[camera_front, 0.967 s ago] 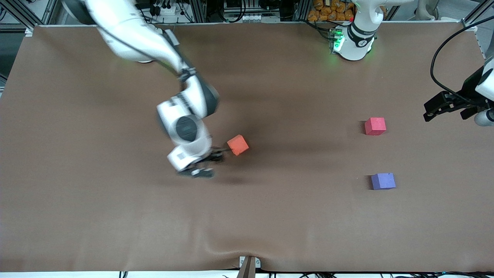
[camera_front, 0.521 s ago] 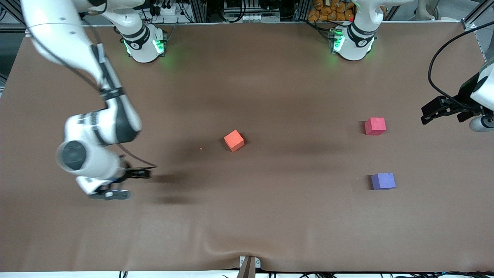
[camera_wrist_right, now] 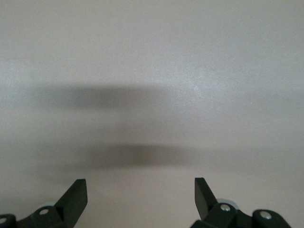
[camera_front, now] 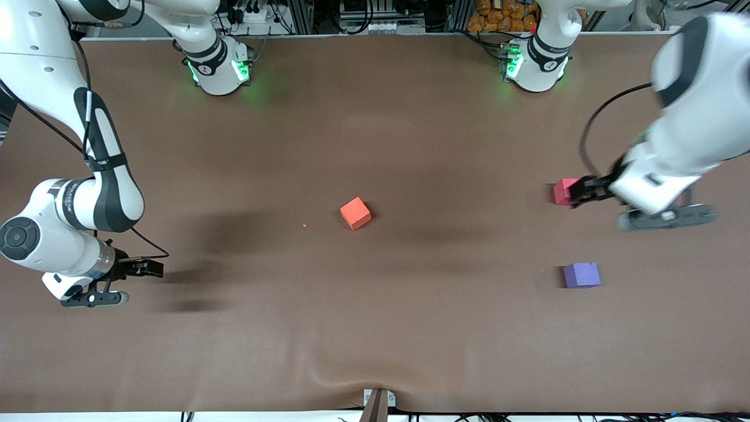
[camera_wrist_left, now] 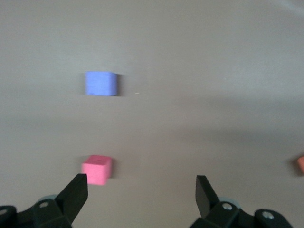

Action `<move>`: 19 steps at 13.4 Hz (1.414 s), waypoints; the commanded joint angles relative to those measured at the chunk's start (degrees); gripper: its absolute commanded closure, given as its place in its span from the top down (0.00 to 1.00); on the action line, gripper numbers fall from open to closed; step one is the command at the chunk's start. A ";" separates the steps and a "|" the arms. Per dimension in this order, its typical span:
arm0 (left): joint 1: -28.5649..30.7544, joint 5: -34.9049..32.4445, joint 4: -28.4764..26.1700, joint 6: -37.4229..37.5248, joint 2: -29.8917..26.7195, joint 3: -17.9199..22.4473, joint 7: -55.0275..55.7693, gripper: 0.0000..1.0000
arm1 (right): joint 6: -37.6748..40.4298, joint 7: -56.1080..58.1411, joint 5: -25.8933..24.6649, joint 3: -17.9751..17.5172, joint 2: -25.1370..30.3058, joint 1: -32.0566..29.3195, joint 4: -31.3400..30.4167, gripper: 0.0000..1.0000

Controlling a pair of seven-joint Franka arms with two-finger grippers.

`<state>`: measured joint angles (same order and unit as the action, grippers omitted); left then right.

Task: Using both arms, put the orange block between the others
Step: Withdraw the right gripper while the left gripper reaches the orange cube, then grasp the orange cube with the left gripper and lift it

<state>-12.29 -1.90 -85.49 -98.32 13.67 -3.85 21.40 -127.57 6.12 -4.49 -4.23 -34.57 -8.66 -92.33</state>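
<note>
The orange block [camera_front: 355,213] sits mid-table on brown cloth [camera_front: 375,328]; left claw [camera_front: 586,190] and right claw [camera_front: 143,268] gape wide, empty.

Matte foam-like orange block [camera_front: 355,213] on a smooth, slightly wrinkled brown cloth table cover [camera_front: 375,328]

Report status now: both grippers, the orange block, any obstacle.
Left gripper open, empty, over pinkish-red cube. Right gripper open, empty, at its table end. Orange block mid-table, not between cubes. No obstacle.

Brown table cover [camera_front: 375,328], aluminium frame rails [camera_front: 304,14], tangled cables [camera_front: 246,12]
</note>
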 commanded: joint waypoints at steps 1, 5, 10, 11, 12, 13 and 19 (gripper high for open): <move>-5.80 -0.56 1.46 -3.62 4.94 0.34 10.20 1.00 | 1.52 0.82 0.45 -1.48 6.33 -0.04 -1.62 1.00; -14.93 -0.65 3.30 -12.24 12.84 0.51 26.72 1.00 | 13.46 -0.06 0.71 -2.01 17.05 0.05 -1.10 1.00; -23.91 -0.56 13.59 -18.82 25.68 0.86 41.60 1.00 | 28.13 -3.12 5.63 -1.84 26.82 0.05 1.09 1.00; -25.40 -0.56 13.60 -21.28 27.09 0.95 43.45 1.00 | 30.86 -3.92 5.63 -1.84 28.05 0.05 1.97 1.00; -26.29 -0.56 13.60 -23.13 28.41 0.87 45.64 1.00 | 33.58 -4.01 5.63 -1.66 29.20 -0.13 2.85 1.00; -27.08 -0.48 13.77 -24.28 29.56 0.78 47.14 1.00 | 36.05 -4.19 5.72 -1.49 29.99 -0.21 3.55 1.00; -31.48 -0.21 13.95 -24.99 33.25 0.60 54.70 1.00 | 42.31 -4.37 6.07 -1.83 30.53 -0.57 7.77 1.00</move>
<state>-42.74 -1.90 -73.45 -123.62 45.47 -3.67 73.28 -85.71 2.57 0.40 -5.30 -4.04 -8.54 -86.33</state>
